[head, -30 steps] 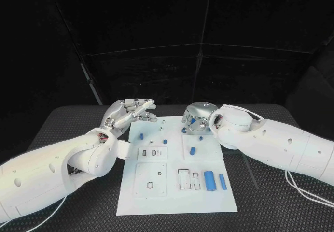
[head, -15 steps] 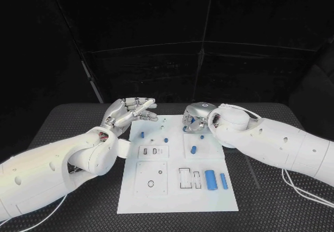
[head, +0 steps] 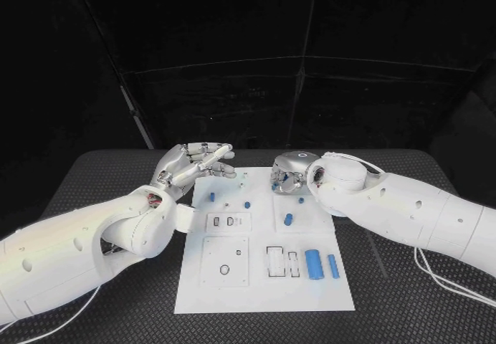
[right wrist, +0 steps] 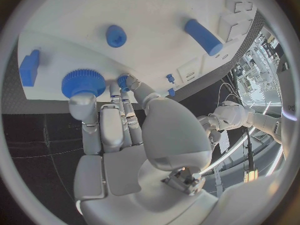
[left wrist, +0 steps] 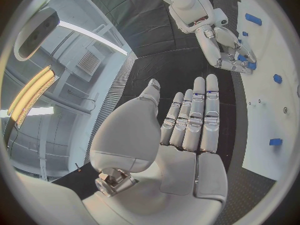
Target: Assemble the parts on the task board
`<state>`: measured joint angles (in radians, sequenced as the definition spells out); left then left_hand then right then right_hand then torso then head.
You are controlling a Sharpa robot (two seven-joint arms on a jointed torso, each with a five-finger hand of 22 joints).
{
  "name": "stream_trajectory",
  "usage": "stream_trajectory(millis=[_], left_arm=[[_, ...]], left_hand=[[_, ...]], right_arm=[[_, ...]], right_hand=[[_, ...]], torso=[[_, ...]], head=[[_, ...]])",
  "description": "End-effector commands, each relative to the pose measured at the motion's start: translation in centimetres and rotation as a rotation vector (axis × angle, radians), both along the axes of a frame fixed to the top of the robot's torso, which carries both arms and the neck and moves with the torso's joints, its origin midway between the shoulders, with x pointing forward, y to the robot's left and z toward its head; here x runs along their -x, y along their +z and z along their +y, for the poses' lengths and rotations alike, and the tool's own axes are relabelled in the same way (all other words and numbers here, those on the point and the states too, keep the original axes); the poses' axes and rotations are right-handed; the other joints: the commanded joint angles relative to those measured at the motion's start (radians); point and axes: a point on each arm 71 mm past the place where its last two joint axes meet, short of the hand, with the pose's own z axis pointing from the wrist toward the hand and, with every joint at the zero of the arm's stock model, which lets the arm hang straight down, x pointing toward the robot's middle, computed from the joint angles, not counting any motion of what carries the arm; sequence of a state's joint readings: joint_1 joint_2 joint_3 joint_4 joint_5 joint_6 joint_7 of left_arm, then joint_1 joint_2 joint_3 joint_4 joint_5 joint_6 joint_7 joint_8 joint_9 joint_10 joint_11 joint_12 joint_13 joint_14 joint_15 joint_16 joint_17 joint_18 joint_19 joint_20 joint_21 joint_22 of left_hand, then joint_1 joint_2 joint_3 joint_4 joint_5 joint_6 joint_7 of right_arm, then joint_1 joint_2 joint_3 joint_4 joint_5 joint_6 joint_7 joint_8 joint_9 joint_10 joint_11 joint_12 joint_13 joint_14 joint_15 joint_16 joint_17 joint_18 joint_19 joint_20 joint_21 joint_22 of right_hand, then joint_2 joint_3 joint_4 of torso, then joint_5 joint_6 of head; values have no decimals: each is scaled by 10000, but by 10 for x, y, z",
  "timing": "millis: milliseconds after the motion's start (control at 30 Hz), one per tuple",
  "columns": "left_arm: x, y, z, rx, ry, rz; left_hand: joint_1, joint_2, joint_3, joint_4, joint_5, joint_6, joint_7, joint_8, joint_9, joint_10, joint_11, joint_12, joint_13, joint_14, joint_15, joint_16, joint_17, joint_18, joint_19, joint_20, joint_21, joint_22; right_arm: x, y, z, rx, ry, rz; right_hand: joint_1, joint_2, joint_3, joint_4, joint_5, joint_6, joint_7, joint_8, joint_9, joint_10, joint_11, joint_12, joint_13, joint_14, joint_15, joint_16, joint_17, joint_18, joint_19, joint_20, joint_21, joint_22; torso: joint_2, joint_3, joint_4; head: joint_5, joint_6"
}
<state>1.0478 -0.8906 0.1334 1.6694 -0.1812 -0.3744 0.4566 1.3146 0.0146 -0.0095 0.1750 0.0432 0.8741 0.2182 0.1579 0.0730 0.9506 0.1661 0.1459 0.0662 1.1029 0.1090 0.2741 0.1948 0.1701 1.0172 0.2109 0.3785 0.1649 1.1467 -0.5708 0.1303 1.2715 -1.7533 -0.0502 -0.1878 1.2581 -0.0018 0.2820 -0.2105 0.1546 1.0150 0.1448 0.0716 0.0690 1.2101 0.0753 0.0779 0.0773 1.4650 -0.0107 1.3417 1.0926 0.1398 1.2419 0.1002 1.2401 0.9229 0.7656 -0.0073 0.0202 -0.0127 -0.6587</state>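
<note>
Table: black, textured mat, with the task board lying in its middle
Task board: white plate between the two arms, with recessed slots and blue parts scattered over it
Left hand: raised at the board's far left corner, holding nothing; in the left wrist view its fingers lie straight and pressed side by side, thumb apart
Right hand: down at the board's far edge; its fingertips touch a blue gear on the board, and whether they grip it cannot be told
Blue cylinder: lying near the board's right edge, just beside a slimmer blue bar
Blue peg: lying mid-board, near the right hand
</note>
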Motion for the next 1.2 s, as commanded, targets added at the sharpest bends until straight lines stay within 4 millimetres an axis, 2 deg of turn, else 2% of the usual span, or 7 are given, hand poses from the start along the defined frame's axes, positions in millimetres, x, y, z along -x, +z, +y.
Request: stream_trajectory(millis=[33, 167, 367, 667, 900, 1033, 1200], left_arm=[[0, 2, -2, 27, -171, -68], [0, 1, -2, 27, -178, -60], [0, 1, -2, 24, -188, -46], [-1, 1, 1, 4, -169, -40], [-2, 0, 3, -24, -114, -38], [-2, 0, 4, -32, -96, -35], [-2, 0, 6, -51, -63, -33]], left_hand=[[15, 47, -56, -12, 39, 18, 55, -54, -8, 34, 49, -35, -11, 64, 7, -32, 8, 103, 81, -3, 50, 6], [15, 47, -56, -12, 39, 18, 55, -54, -8, 34, 49, -35, -11, 64, 7, -32, 8, 103, 81, -3, 50, 6], [15, 47, -56, -12, 39, 18, 55, -54, -8, 34, 49, -35, -11, 64, 7, -32, 8, 103, 81, -3, 50, 6], [12, 53, -65, -14, 38, 14, 63, -65, -14, 29, 55, -51, -12, 63, 10, -39, 15, 101, 80, -2, 48, 4], [8, 58, -80, -17, 39, 11, 71, -83, -21, 23, 63, -76, -12, 52, 18, -56, 22, 97, 73, 0, 42, 0], [7, 60, -86, -19, 39, 12, 73, -89, -23, 22, 65, -86, -12, 44, 21, -65, 25, 95, 68, 2, 38, -2], [7, 65, -93, -22, 39, 15, 74, -96, -26, 23, 67, -97, -12, 34, 26, -77, 28, 93, 60, 3, 33, -5]], right_arm=[[0, 0, 2, 124, 180, 136], [0, -1, 2, 107, 196, 188], [-1, 0, 2, -62, 239, 50], [6, 19, 5, -1836, 461, -1462], [4, 23, 17, -2611, 469, -1719], [0, 21, 27, -2722, 400, -1702], [-6, 19, 36, -2725, 322, -1659]], right_hand=[[-11, 123, 128, 17, -55, 174, 22, 84, 20, 113, 4, 47, 12, 327, 43, 71, 20, -152, -94, -1, 50, 20], [36, 140, 322, 40, -33, 375, 62, 136, 30, 157, 26, 46, 11, 325, 59, 109, 45, -154, -111, 11, 91, 48], [78, 148, 626, 103, -45, 601, 23, 167, 27, 276, -7, 62, 17, 314, 42, 146, 44, -150, -138, 9, 151, 91], [217, 120, 1145, 136, -50, 909, 4, 221, 34, 499, -56, 110, 45, 313, 4, 213, 80, -162, -134, -28, 268, 203], [96, 22, 1259, 264, -209, 892, 23, 164, 12, 453, -33, 52, 24, 315, 19, 243, 100, -167, -144, -20, 301, 229], [70, -29, 1323, 311, -267, 869, 38, 130, 3, 407, -20, 14, 9, 312, 32, 249, 89, -164, -164, -11, 303, 217], [45, -87, 1379, 354, -316, 836, 56, 91, -6, 362, 2, -21, -6, 311, 46, 260, 93, -161, -184, 1, 304, 203]], torso=[[21, -3, 2], [25, -6, 0], [34, -9, 8], [54, -18, 3], [79, -8, -9], [94, -21, 15], [103, -22, 12]], head=[[6, -18], [4, -32], [3, -29], [76, 49], [97, 110], [65, 127], [64, 113]])
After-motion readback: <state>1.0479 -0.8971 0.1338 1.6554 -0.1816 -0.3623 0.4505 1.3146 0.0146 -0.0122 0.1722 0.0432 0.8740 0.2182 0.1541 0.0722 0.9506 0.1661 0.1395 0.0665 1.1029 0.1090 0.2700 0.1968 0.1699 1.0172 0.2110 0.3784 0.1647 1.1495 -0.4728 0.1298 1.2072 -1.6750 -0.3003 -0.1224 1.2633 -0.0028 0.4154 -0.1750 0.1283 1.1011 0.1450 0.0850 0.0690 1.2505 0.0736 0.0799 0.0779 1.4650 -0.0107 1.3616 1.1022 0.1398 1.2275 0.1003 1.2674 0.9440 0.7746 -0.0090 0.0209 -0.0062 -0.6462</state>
